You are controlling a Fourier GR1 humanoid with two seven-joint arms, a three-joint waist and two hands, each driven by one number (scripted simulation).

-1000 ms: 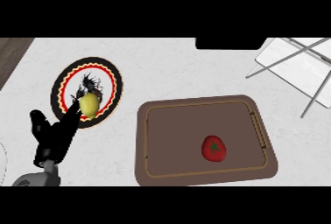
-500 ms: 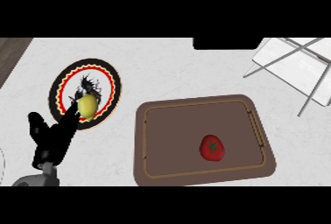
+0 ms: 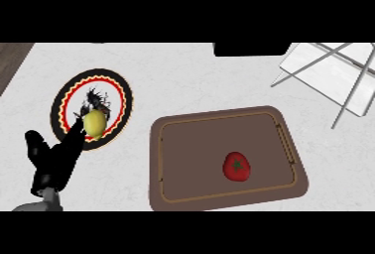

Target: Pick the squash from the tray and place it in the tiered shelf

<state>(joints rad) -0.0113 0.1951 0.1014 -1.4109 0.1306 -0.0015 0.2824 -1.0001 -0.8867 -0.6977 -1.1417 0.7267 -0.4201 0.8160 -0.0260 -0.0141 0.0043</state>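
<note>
**Q:** Head view: where is the squash?

**A:** The squash (image 3: 93,122) lies on the tray, not on the plate (image 3: 126,104) at the counter's (image 3: 183,79) left. It sits right of the tray's centre.

**Q:** Hand state?

**A:** The left hand (image 3: 55,156) enters from the lower left. Its fingers are straight and point up-right toward the yellow, lemon-like item on the plate, with the thumb spread off to the left. The fingertips overlap the plate's lower rim and reach the yellow item's lower left side. Actual contact cannot be told. The grey forearm (image 3: 40,203) is cut off at the lower edge. The right hand does not show.

**Q:** What is on the tray?

**A:** The squash, which looks like a red tomato (image 3: 236,166), right of the tray's centre and apart from every wall. The tray stands just beside the plate, with a narrow strip of counter between them.

**Q:** Shelf and open room?

**A:** The shelf (image 3: 330,69) stands at the upper right, well apart from the plate and cut off by the right edge. Only a white panel and grey rods show, so its tiers cannot be told apart. Bare counter runs between plate and shelf, above the tray. A dark block (image 3: 249,48) is cut off at the top edge, and a dark strip (image 3: 11,59) borders the counter's upper left.
</note>
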